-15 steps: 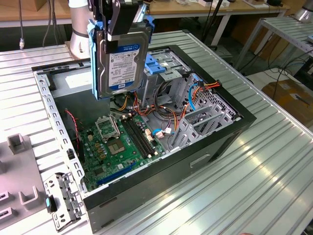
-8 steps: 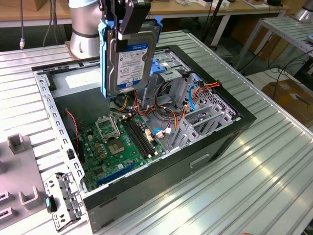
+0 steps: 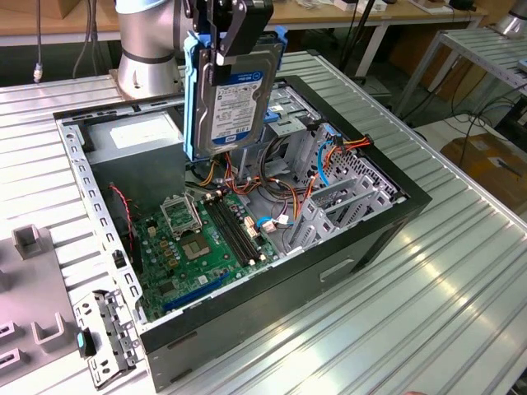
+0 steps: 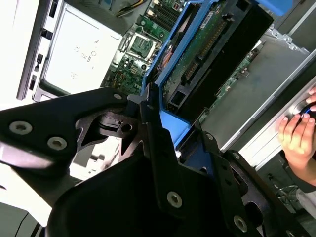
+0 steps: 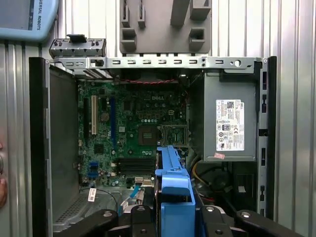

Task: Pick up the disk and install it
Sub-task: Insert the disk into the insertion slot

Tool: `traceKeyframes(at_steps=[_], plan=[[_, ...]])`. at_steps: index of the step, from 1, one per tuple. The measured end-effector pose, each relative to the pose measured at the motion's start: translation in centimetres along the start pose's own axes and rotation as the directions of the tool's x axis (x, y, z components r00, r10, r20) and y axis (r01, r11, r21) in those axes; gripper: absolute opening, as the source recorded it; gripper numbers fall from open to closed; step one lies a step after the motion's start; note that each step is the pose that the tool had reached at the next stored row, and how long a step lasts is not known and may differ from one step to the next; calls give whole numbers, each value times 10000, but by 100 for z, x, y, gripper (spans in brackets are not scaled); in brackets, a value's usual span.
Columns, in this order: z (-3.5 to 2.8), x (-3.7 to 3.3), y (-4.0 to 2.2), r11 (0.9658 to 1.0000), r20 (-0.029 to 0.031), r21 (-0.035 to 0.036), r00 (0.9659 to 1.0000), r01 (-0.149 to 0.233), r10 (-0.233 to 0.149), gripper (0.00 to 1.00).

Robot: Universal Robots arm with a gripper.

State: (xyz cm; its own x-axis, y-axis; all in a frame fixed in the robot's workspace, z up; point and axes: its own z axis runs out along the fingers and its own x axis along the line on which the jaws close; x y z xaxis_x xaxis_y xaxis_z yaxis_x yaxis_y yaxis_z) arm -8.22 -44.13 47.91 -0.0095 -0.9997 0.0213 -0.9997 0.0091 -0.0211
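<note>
The gripper (image 3: 233, 37) pinches the disk (image 3: 236, 107) by its top edge and holds it upright above the open computer case (image 3: 247, 329), over the motherboard (image 3: 198, 247).

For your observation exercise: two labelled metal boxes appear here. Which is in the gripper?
The disk, blue-railed, clamped by the gripper above the open case; the grey box sits inside the case.

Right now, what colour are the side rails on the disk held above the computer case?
Blue. The rails on the disk show best in the exterior view.
</note>
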Motion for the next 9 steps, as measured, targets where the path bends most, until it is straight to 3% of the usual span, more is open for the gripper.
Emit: traceKeyframes(at_steps=[9], plan=[[5, 115, -18, 10000, 0, 0, 10000, -1, 1, 37]])
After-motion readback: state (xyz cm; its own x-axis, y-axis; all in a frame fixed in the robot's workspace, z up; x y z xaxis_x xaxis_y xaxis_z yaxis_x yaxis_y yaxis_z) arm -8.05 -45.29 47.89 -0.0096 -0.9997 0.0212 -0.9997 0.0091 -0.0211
